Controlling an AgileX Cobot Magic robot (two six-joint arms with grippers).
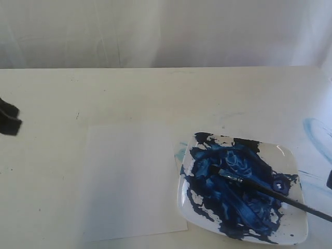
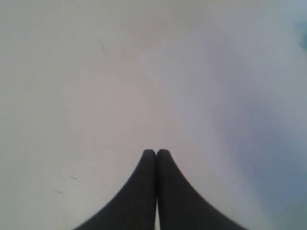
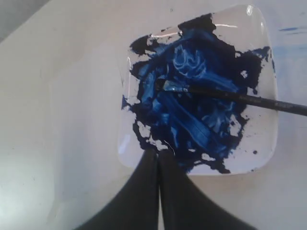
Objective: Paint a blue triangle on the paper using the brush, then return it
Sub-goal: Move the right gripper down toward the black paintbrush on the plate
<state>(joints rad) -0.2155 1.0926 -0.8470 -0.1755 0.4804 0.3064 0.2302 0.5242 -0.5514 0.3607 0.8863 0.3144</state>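
Your right claw (image 3: 159, 152) sits closest in its wrist view, its two black fingers pressed together with nothing between them. The tips hang off to the right of the square white plate (image 3: 261, 33). You'll find the brush (image 3: 230, 96) lying loose on that plate, touched by neither claw. Its bristle tip rests in the smeared dark-blue paint near the middle, and its black handle runs out over the plate's edge.

In the exterior view the plate (image 1: 288, 158) stands just right of the paper (image 1: 135, 181), its corner overlapping the sheet's edge. The paper lies flat on the cream tabletop (image 1: 155, 93), plain off-white all over. The brush (image 1: 270, 193) points down-right, off the frame.

Your left claw (image 2: 156, 151) is also pressed together and empty, over bare tabletop. It shows at the far left (image 1: 9, 118), well apart from the paper. A pale-blue smear (image 1: 315, 129) marks the tabletop beyond the plate.
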